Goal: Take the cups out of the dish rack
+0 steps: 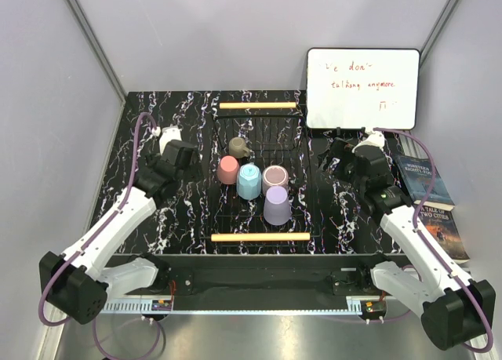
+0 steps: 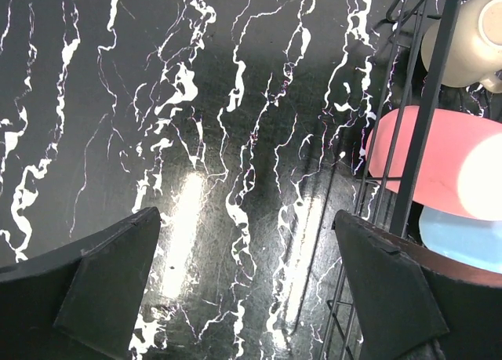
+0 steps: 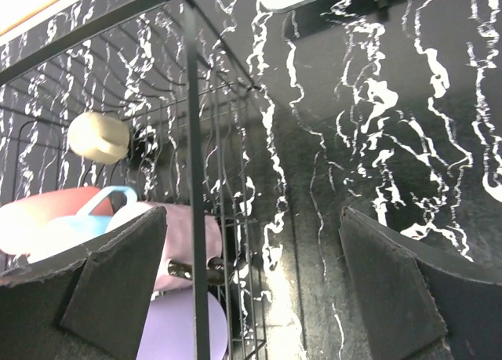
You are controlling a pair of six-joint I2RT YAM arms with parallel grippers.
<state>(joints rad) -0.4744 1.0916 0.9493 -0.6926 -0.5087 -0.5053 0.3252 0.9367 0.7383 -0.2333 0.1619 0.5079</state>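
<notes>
The black wire dish rack [image 1: 296,150] lies in the middle of the table with a wooden bar at each end. On it stand a coral pink cup [image 1: 228,170], a light blue cup [image 1: 249,180], a mauve-pink cup [image 1: 275,176], a lavender cup [image 1: 276,205] and a small olive-grey mug [image 1: 239,147]. My left gripper [image 1: 190,158] is open and empty just left of the rack; its view shows the coral cup [image 2: 423,164] behind the rack wires. My right gripper [image 1: 333,161] is open and empty just right of the rack; its view shows the mauve cup [image 3: 187,246] and lavender cup [image 3: 169,332].
A whiteboard [image 1: 362,89] with red writing stands at the back right. Two books [image 1: 433,207] lie off the table's right edge. Grey walls enclose the black marbled table [image 1: 157,117] on three sides.
</notes>
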